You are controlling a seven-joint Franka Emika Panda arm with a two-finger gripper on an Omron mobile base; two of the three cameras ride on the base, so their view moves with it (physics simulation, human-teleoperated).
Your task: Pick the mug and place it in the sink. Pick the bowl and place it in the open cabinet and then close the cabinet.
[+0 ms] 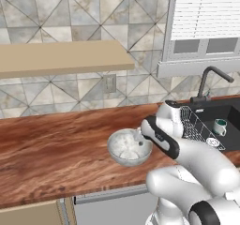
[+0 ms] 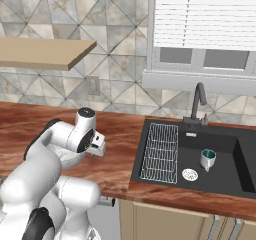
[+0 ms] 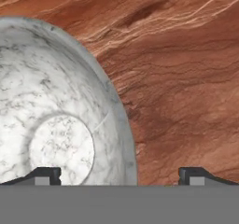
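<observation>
I find the mug (image 2: 208, 159) already standing in the sink (image 2: 220, 176). The bowl (image 1: 129, 147) sits on the counter (image 1: 56, 149); my gripper (image 3: 119, 174), fingers spread wide, apparently straddles its rim. Cabinet placement and door closing remain.

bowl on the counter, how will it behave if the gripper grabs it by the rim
The bowl looks like polished stone: probably rigid and heavy for its size. Its smooth curved wall may slip between the open gripper fingers. The flat base suggests it won't roll.
</observation>
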